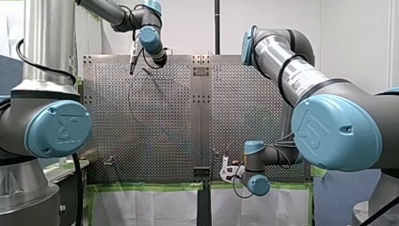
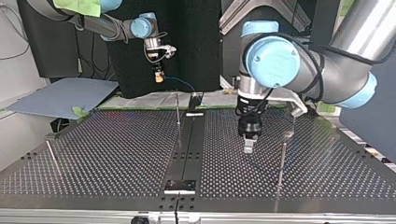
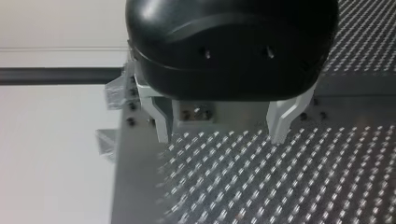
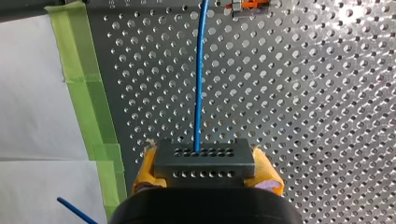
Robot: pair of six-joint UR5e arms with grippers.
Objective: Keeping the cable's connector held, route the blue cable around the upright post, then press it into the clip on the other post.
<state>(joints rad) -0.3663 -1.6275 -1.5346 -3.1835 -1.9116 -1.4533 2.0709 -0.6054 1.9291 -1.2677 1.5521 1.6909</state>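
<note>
My right gripper (image 4: pixel 204 173) pinches the connector (image 4: pixel 204 157) between its yellow pads (image 4: pixel 144 170) — a dark grey rectangular block with two rows of small round holes across its face. The blue cable (image 4: pixel 198 93) comes out of a hole in the row farther from the gripper. It runs straight ahead over the perforated table (image 4: pixel 327 116), thin, smooth, bright blue and slightly bowed. At the far end it passes just beside a small orange-and-metal fitting (image 4: pixel 245 4). A second short stretch of blue cable shows beside the gripper's body, over the white sheet (image 4: pixel 32 121) next to the green tape (image 4: pixel 84 93).

In the top view that gripper hangs above the table's far edge, left of the middle, and the cable trails from it toward the view's right. A thin upright post (image 2: pixel 178 112) stands by the middle rail (image 2: pixel 187 149); another post (image 2: pixel 282 158) stands at the view's right, near my left gripper (image 3: pixel 219 137). The left gripper's pale metal fingers (image 3: pixel 162 122) are spread wide apart with nothing between them, well above the table.
</note>
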